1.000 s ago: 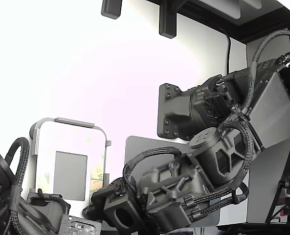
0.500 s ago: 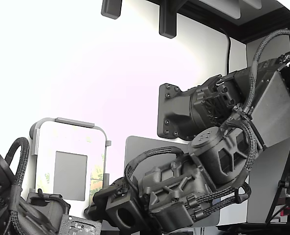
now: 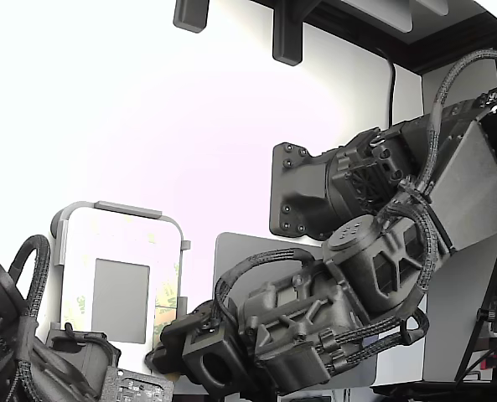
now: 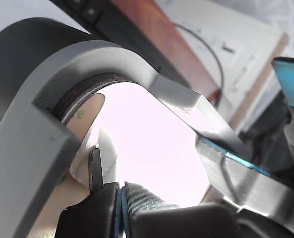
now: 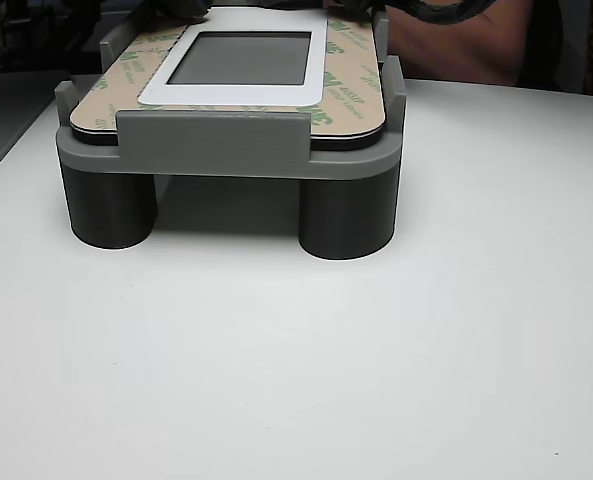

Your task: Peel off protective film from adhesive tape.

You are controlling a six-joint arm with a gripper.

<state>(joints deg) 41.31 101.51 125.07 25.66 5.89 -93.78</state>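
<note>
A white panel (image 3: 122, 243) with a grey rectangle (image 3: 120, 300) lies in a grey fixture (image 3: 118, 207). My gripper (image 3: 160, 358) is at the panel's near corner on the exterior view's right. In the wrist view my gripper (image 4: 118, 191) is shut, its dark fingers (image 4: 89, 210) pressed together under the fixture's curved rim (image 4: 102, 54). The tan protective film (image 4: 85, 124) with green print curls up from that corner into the pinch. The other view shows the panel (image 5: 156, 90) from the opposite end; the grip is out of sight there.
A second arm (image 3: 30, 352) sits at the exterior view's lower left, beside the fixture. Pale printed strips (image 5: 351, 80) run along the panel's edges. The fixture (image 5: 211, 140) stands on round legs on a white table (image 5: 296, 350). A grey plate (image 3: 240, 251) lies behind my arm.
My wrist has shifted slightly toward the exterior view's right, staying at the panel's corner. The panel and the second arm have not moved.
</note>
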